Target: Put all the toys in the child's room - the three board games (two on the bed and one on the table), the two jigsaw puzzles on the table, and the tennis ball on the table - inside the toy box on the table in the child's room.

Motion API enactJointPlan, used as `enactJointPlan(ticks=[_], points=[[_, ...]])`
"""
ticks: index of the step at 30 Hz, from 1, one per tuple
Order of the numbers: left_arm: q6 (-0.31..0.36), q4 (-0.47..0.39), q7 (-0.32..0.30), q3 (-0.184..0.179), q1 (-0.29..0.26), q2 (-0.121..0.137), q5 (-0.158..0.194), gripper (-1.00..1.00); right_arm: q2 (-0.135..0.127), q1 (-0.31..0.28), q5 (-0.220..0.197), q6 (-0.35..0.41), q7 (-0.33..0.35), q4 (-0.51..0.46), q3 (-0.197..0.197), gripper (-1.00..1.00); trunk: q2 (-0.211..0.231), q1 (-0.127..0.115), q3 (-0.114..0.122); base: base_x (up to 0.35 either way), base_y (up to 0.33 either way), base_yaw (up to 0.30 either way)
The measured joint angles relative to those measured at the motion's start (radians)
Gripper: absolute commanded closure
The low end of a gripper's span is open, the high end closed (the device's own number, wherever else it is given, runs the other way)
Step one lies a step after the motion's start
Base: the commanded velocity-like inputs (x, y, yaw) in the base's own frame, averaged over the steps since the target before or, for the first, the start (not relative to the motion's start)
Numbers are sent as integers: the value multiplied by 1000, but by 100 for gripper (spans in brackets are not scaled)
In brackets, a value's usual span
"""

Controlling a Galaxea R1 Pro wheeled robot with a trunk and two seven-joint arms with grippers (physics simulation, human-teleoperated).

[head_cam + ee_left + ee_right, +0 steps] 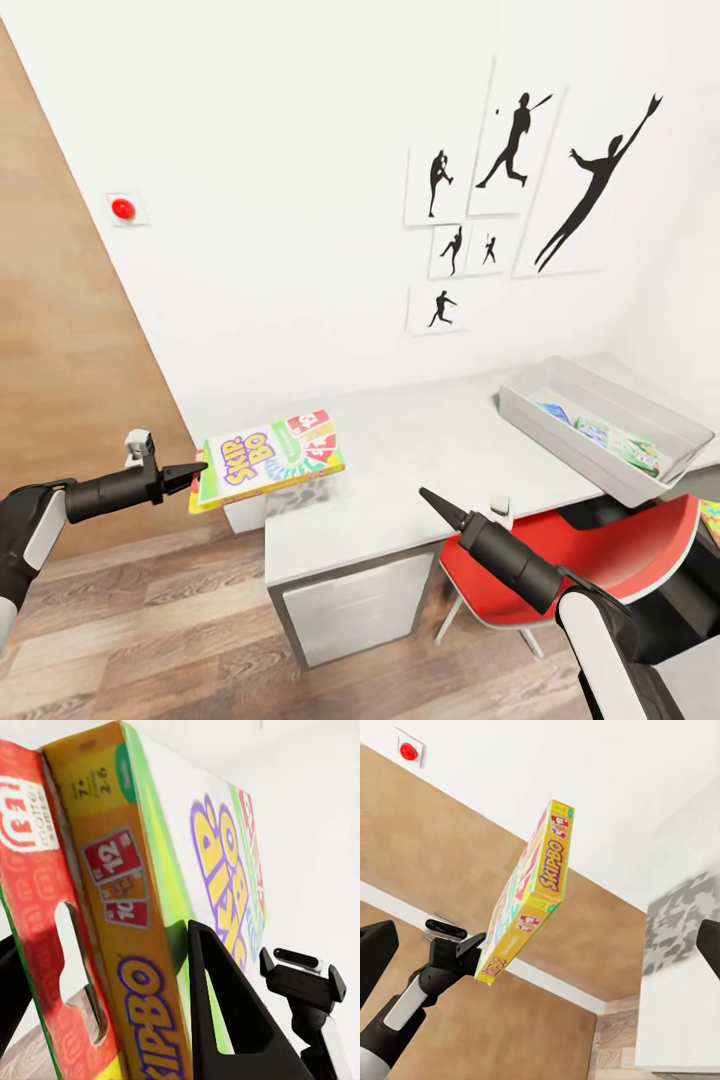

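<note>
White-walled room, grey table.
Left gripper clamps the board game; right gripper empty, jaw gap unclear.

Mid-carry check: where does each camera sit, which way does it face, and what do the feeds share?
Head: high, looking down on table, toy box; both arms show.
Left wrist: behind left gripper, facing the clamped Skip-Bo board game.
Right wrist: by right gripper, facing the left arm.
Shared: the board game.

Bare white bench lies open between the yellow printed board game box and the shallow light grey toy bin; a red chair crowds its front edge.
</note>
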Motion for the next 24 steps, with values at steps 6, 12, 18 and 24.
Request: enactJointPlan(ticks=[6,12,18,24], points=[[-1,0,0,-13,0,0,0,100,0,0,0,0,0,0,1,-100,0,0,10,0,0,0],[-2,0,0,-14,0,1,0,100,0,0,0,0,0,1,1,-100,0,0,20,0,0,0],[-2,0,0,-15,0,0,0,100,0,0,0,0,0,0,1,-100,0,0,30,0,0,0],[-2,0,0,-15,0,1,0,100,0,0,0,0,0,0,0,-100,0,0,40,0,0,0]])
